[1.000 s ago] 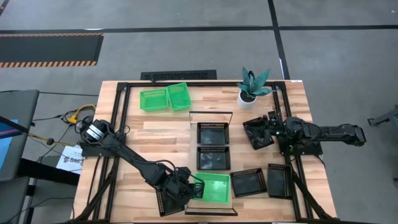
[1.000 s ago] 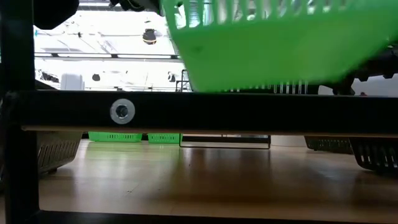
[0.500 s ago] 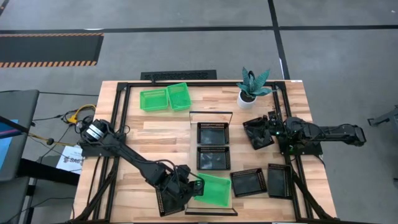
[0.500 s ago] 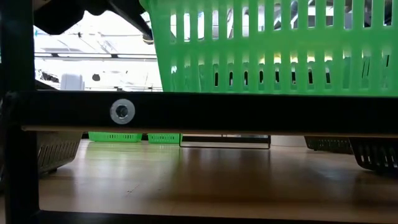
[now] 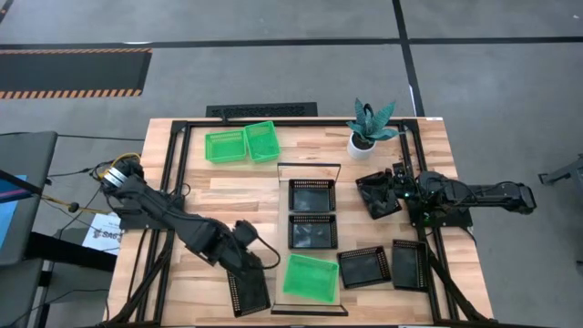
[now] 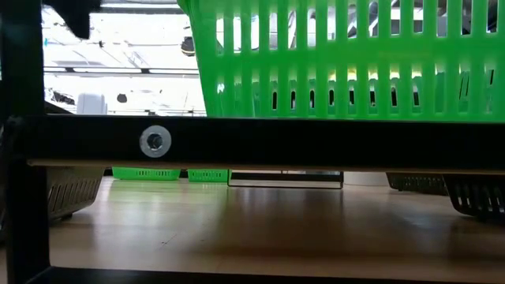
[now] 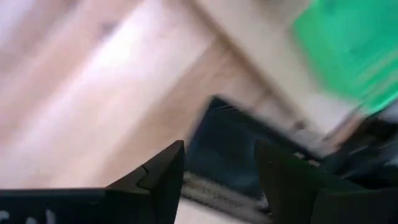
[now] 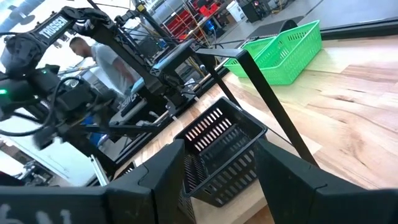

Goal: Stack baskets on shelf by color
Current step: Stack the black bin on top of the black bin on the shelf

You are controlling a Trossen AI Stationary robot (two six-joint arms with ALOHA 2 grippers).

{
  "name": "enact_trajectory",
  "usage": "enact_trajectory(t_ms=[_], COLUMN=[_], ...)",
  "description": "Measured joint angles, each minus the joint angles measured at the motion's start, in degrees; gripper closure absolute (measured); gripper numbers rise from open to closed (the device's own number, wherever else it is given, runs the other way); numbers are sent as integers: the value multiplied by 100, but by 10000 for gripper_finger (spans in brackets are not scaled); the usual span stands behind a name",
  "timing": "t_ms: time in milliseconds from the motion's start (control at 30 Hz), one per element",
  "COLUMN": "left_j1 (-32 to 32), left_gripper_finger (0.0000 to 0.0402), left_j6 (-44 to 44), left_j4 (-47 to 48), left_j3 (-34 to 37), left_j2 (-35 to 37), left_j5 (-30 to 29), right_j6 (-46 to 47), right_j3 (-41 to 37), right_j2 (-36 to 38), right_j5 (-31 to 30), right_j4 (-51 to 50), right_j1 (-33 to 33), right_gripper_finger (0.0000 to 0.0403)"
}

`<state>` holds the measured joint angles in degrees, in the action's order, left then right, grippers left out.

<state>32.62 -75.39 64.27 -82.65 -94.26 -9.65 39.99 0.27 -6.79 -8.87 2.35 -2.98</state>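
L gripper (image 5: 244,244), fingers apart and empty, sits beside green basket (image 5: 311,277) at shelf (image 5: 311,246) near end. Next: clear arm w/o nudging basket. R gripper (image 5: 393,193), fingers apart, waits over black basket (image 5: 377,194) near worktop's right edge.

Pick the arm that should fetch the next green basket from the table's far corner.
Left. The left gripper is open and empty, on the same side as the two green baskets; the right gripper sits over a black basket.
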Motion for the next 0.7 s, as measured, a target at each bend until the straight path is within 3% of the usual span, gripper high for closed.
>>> enact_trajectory(t_ms=[100,267,700], left_j1=[-11,-15,-189], left_gripper_finger=[219,219,219], left_j6=[1029,2518,2775], left_j4=[364,-452,-1528], left_j3=[16,375,1750], left_j2=[-10,-41,-50], left_j5=[81,490,857], right_j6=[-12,-186,-296], right_j3=[0,0,0], right_j2=[0,0,0], right_j5=[-1,0,0], right_j4=[0,-2,-4], right_j1=[0,0,0], right_gripper_finger=[184,184,184])
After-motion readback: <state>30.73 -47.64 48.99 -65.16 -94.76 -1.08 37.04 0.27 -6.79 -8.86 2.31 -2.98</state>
